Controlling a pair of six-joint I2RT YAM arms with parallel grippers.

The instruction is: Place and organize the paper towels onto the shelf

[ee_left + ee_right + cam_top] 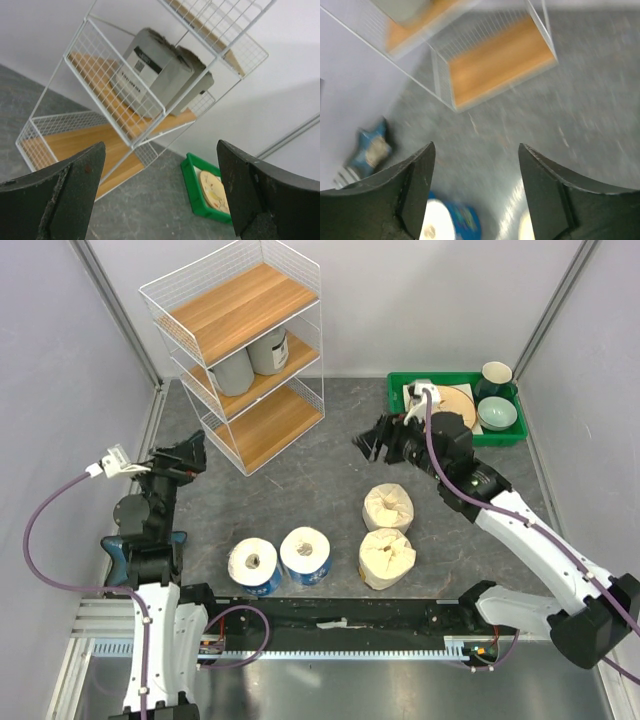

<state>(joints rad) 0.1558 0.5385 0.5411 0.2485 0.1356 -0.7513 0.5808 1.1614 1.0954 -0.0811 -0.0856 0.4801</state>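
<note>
Paper towels lie in two places: on the shelf and on the bench. The shelf, a white wire rack with three wooden tiers, stands in the upper left of the top view. Its middle tier holds the two grey-wrapped rolls, upright and side by side. The top and bottom tiers carry nothing. In the left wrist view the same grey pair shows through the wire mesh, one roll partly behind the other.

Four rolls stand on end on the bench in the lower middle of the top view. The two blue-wrapped rolls touch each other. To their right are the two cream rolls, one just above the other in the frame.

A green tray sits in the upper right and holds a round tan disc, a pale bowl and a dark cup at its far right corner.

The left gripper hangs at the left of the frame, pointing toward the shelf; its fingers are spread wide with nothing between them. The right gripper is above the bench between shelf and tray; its fingers are also spread and empty. The right wrist view is blurred.
</note>
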